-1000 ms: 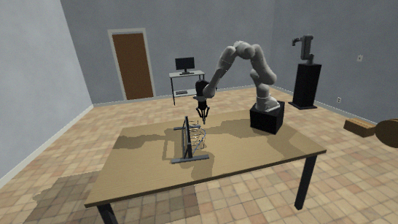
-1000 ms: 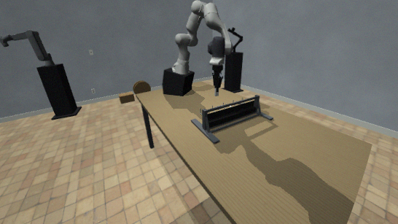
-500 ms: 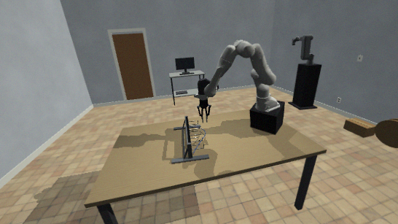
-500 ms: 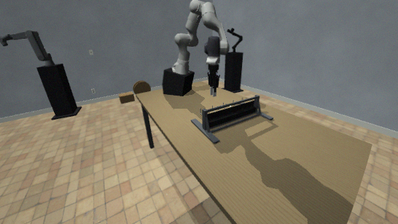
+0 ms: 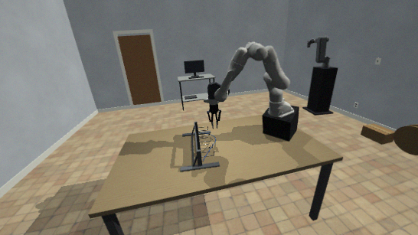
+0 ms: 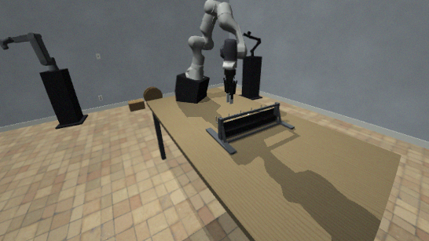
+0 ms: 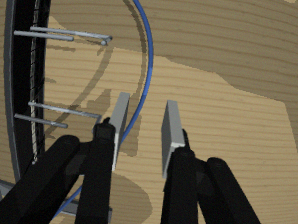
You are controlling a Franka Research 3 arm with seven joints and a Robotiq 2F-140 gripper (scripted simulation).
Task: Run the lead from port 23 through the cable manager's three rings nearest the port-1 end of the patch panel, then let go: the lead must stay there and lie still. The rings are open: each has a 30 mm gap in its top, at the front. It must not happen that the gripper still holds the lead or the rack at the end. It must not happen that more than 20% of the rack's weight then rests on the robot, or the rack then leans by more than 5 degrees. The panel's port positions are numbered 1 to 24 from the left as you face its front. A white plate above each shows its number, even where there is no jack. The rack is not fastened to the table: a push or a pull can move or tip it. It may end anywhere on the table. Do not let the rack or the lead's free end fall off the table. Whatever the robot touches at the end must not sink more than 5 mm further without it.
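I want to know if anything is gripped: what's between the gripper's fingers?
Nothing gripped: wrist view shows table and blue lead between the fingers; the lead passes beneath them.

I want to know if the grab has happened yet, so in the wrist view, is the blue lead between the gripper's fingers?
Yes in the view, but not gripped: the blue lead curves past beneath the fingers, showing between them.

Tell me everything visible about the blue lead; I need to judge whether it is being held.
The blue lead is a thin, smooth cable that sweeps in one broad arc from the rack out over the table and back toward the rack's foot. It passes below the left finger pad in the wrist view. The gripper hangs above with its fingers parted, holding nothing. Whether the lead runs inside the wire rings cannot be told.
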